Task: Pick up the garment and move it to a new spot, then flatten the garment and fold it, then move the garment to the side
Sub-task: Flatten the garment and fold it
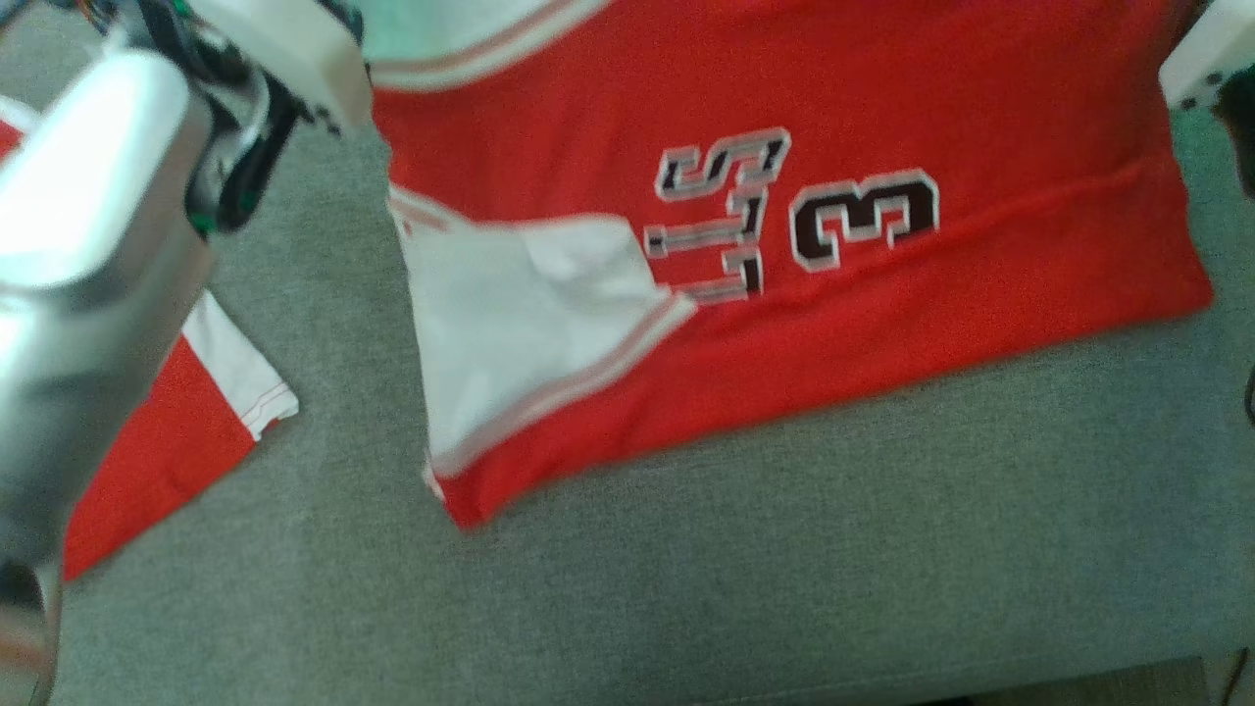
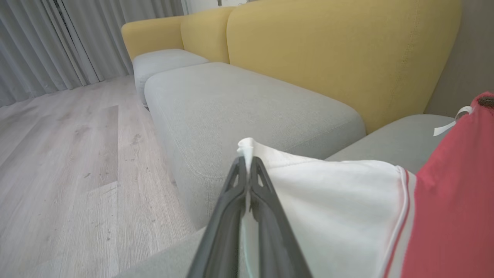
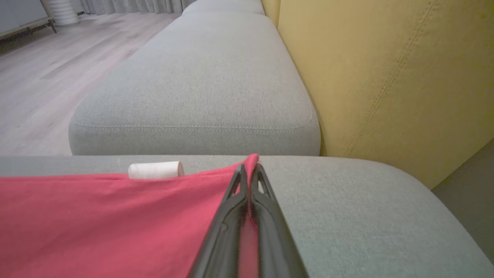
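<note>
Your jersey [image 1: 882, 88] is red with a white sleeve [image 1: 510, 314] and a black-and-white number, and it lies on the grey cushion [image 1: 784, 549]. Its long axis runs left to right across the head view, with the near edge rising rightward. Your left gripper [image 2: 247, 164] is clamped on white sleeve fabric. Your right gripper [image 3: 250, 170] pinches a red corner.

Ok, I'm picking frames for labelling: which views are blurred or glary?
Head view: motion blur smears the red jersey and its numerals; glare whitens the left forearm. Left wrist view: crisp at the left gripper pinching the white sleeve. Right wrist view: crisp at the right gripper, nearest cloth soft.
</note>
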`<state>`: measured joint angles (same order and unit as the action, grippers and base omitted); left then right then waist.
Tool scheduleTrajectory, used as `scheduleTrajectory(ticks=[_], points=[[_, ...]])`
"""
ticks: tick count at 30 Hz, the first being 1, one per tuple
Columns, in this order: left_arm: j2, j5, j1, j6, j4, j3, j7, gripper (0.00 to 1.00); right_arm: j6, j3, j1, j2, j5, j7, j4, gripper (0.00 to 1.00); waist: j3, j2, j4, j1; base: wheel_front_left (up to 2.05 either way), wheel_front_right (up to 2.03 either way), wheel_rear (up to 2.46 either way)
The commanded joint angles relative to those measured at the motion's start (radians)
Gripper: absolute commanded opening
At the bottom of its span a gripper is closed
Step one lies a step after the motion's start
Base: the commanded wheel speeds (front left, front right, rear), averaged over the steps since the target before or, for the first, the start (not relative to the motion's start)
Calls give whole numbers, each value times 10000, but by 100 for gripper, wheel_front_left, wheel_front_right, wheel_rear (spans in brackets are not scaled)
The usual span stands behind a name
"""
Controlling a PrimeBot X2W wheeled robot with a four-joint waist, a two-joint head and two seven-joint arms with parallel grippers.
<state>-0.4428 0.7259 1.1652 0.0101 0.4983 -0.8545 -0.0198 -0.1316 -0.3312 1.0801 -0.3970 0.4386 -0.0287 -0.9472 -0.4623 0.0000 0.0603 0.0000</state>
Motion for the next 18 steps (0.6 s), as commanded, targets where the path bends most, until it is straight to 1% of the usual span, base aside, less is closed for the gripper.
scheduleTrajectory(ticks=[1,6,10,14,18], points=[[-190,-124,793,48,82,535,237,0,9,-68,404,-89,107,-302,210,0,-73,0,22,0,0,0,0],[258,-255,1351,170,1038,576,857,0,9,-179,755,-48,179,-927,-76,0,-80,0,-16,0,0,0,0],[517,-259,1363,448,1562,401,1064,0,9,-467,662,-17,355,-1134,-329,0,86,0,-76,0,0,0,0],[525,-258,1152,619,1777,235,1162,0,9,-724,402,-67,612,-1184,-432,0,317,0,-132,0,0,0,0],[394,-161,705,792,1713,37,1134,0,9,-1225,-140,-230,1140,-962,-331,0,699,0,-227,0,0,0,0]])
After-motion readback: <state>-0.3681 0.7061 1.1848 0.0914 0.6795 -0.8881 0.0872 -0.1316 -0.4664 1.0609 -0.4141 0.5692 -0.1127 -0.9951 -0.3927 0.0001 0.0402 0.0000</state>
